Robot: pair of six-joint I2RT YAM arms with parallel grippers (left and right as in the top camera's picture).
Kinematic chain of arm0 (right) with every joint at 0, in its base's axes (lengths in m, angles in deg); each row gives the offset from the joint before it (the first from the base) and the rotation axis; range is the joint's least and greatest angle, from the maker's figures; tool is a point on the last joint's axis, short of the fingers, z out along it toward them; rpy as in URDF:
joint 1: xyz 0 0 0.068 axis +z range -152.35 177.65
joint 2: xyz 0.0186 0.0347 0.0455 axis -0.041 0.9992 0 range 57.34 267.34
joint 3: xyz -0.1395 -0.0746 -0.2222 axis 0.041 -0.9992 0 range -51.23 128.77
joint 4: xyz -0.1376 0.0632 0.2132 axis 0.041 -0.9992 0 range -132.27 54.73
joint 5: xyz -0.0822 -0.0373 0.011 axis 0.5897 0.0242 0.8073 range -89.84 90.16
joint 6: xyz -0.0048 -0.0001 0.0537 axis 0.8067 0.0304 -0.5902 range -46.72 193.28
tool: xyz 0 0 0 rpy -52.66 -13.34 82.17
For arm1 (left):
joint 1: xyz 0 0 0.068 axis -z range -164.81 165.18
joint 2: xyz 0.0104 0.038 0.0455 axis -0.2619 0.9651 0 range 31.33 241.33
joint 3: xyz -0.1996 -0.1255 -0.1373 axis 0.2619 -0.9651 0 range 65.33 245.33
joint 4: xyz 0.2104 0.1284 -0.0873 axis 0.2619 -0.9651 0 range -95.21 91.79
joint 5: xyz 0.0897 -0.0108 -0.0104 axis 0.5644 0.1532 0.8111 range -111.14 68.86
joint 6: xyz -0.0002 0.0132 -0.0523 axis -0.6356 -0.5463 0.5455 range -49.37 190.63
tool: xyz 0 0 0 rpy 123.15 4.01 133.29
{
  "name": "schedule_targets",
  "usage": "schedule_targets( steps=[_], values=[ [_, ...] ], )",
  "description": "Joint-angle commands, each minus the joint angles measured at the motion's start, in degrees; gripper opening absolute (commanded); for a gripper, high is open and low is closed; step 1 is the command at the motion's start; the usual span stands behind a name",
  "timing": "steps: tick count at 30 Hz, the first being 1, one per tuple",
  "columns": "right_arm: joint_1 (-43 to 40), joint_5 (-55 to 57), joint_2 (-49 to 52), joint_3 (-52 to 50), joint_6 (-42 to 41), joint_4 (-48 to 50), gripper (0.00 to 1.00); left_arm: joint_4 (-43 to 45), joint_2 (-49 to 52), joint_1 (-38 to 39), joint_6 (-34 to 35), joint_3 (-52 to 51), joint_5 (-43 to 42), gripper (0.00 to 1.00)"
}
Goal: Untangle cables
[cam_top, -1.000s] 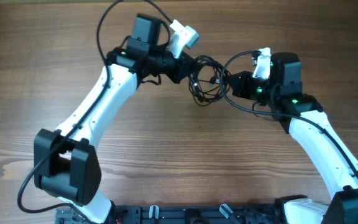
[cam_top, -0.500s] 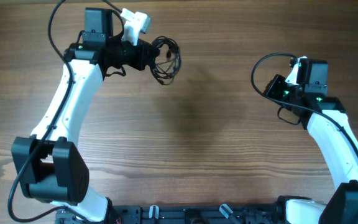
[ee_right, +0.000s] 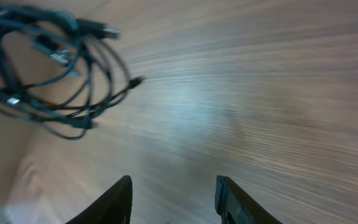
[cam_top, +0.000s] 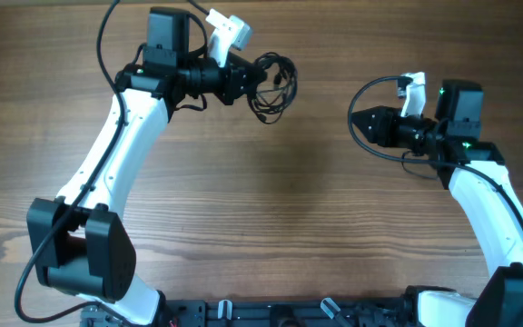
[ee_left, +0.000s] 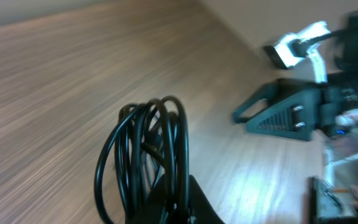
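Observation:
The cables are a small dark bundle of thin black loops with plug ends, held above the table at the upper middle. My left gripper is shut on the bundle; in the left wrist view the loops rise from my jaws. My right gripper is open and empty, well right of the bundle, pointing left at it. In the right wrist view the cables hang at the upper left, far beyond my open fingers.
The wooden table lies under both arms. Thick black wires loop off each arm, one over the left arm and one by the right wrist. The right gripper shows in the left wrist view.
The arms pulled apart, the bundle staying in my left gripper and leaving the right. Since half a second ago the left gripper has carried it rightward and the right gripper has swung left.

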Motion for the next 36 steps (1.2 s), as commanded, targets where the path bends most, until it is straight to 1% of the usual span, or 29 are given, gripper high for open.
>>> schedule_targets(
  steps=[1, 2, 5, 6, 7, 10, 13, 15, 16, 21, 23, 26, 30, 36],
  values=[
    [-0.1, -8.9, 0.3, -0.1, 2.8, 1.9, 0.48, 1.8, -1.7, 1.3, -0.1, 0.9, -9.9, 0.09],
    [-0.1, -8.9, 0.3, -0.1, 2.8, 2.2, 0.49, 2.3, -1.6, 1.4, -0.1, 0.9, -9.7, 0.09],
    [-0.1, -8.9, 0.3, -0.1, 2.8, 2.1, 0.5, 3.3, -1.4, 2.0, 3.1, 0.9, -11.3, 0.1],
    [0.0, -9.2, 0.3, -0.2, 3.0, 2.2, 0.5, 3.4, -1.4, 2.4, 3.2, 0.9, -8.8, 0.1],
    [0.0, -10.0, 0.3, -0.1, 3.1, 2.5, 0.5, 3.5, -1.4, 2.8, 3.2, 0.9, -7.5, 0.1],
    [0.6, -14.8, 0.3, -0.1, 4.8, 4.6, 0.5, 3.9, -1.3, 4.0, 3.1, 0.9, -9.0, 0.1],
    [1.2, -16.5, 0.3, -0.2, 2.4, 7.0, 0.48, 5.1, -1.3, 5.7, 3.2, 0.9, -9.1, 0.1],
    [1.7, -16.5, 0.4, -0.1, 0.1, 7.7, 0.41, 6.3, -1.3, 7.0, 3.2, 0.9, -9.1, 0.1],
    [1.9, -15.9, 0.4, -0.2, -0.6, 8.0, 0.38, 6.9, -1.3, 7.6, 3.4, 0.9, -9.1, 0.09],
    [5.2, -12.7, 0.4, -0.1, -3.4, 10.2, 0.38, 8.8, -1.3, 10.1, 3.6, 0.9, -9.1, 0.09],
    [6.5, -11.2, 0.4, -0.1, -6.0, 12.0, 0.39, 8.9, -1.3, 10.5, 3.7, 0.9, -9.1, 0.09],
    [8.5, -5.2, 0.4, -0.2, -8.9, 13.2, 0.41, 9.4, -1.3, 10.5, 5.4, 0.9, -10.1, 0.09],
    [9.9, 0.4, 0.4, -0.2, -10.7, 13.4, 0.43, 9.4, -1.3, 10.5, 5.4, 0.9, -11.0, 0.09],
    [10.0, 4.1, 0.4, -0.1, -12.3, 15.1, 0.45, 9.3, -1.3, 10.5, 6.2, 0.9, -11.7, 0.09]
  ],
)
